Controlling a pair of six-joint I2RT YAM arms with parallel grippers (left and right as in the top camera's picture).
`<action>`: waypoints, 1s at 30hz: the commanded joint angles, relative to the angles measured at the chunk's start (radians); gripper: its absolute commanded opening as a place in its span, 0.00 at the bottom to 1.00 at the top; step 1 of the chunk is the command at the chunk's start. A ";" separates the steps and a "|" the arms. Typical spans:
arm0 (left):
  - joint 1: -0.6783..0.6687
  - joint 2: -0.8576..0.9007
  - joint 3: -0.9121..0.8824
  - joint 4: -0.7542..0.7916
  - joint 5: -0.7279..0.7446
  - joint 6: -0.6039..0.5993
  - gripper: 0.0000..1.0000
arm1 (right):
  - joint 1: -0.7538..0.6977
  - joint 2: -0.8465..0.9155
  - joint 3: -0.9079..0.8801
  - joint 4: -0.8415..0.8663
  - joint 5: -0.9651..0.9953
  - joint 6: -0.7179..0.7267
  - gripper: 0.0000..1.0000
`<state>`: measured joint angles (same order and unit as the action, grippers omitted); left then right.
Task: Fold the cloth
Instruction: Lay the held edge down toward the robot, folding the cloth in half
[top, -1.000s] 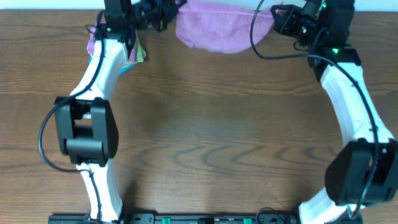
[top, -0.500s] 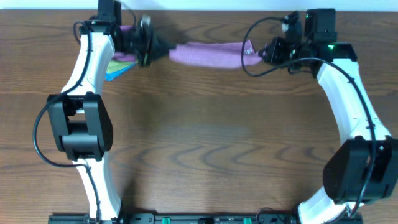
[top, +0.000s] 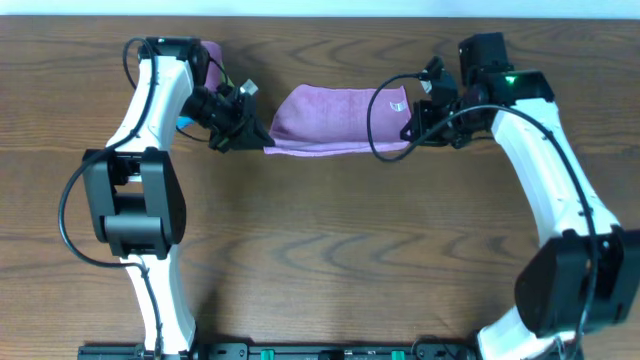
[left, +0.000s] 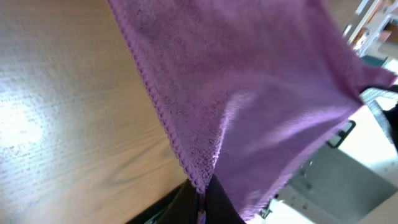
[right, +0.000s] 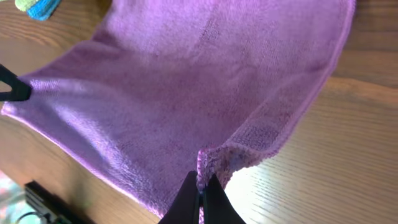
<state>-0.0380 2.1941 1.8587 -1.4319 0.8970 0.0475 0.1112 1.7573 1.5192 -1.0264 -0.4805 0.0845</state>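
The lilac cloth (top: 335, 118) hangs stretched between my two grippers over the far middle of the table. Its far part lies on the wood and its near edge is lifted. My left gripper (top: 263, 143) is shut on the cloth's near left corner. In the left wrist view that stitched corner (left: 198, 168) is pinched between the dark fingers of the gripper (left: 200, 190). My right gripper (top: 410, 132) is shut on the near right corner. In the right wrist view the cloth (right: 186, 93) spreads away from that gripper (right: 201, 186), which bunches the hem.
A lime-green and bright blue cloth (right: 34, 6) lie at the far left, mostly hidden behind my left arm (top: 150, 100) in the overhead view. The table's far edge (top: 330, 16) runs well behind the cloth. Bare wood (top: 330, 250) fills the middle and front.
Both grippers have pulled the cloth toward the near side of the table. It was bunched into a narrow band half a second ago and is spread wider now.
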 joint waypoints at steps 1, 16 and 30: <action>-0.003 -0.024 -0.024 -0.021 -0.018 0.073 0.06 | -0.002 -0.101 -0.068 0.012 0.022 -0.047 0.02; -0.050 -0.483 -0.536 0.143 -0.183 -0.130 0.06 | 0.000 -0.430 -0.476 0.092 0.017 -0.010 0.01; -0.076 -0.619 -1.063 0.470 -0.137 -0.214 0.06 | 0.002 -0.486 -0.786 0.163 0.018 0.043 0.02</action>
<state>-0.1162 1.5879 0.8013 -0.9756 0.7799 -0.1394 0.1108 1.2991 0.7387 -0.8711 -0.4973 0.1184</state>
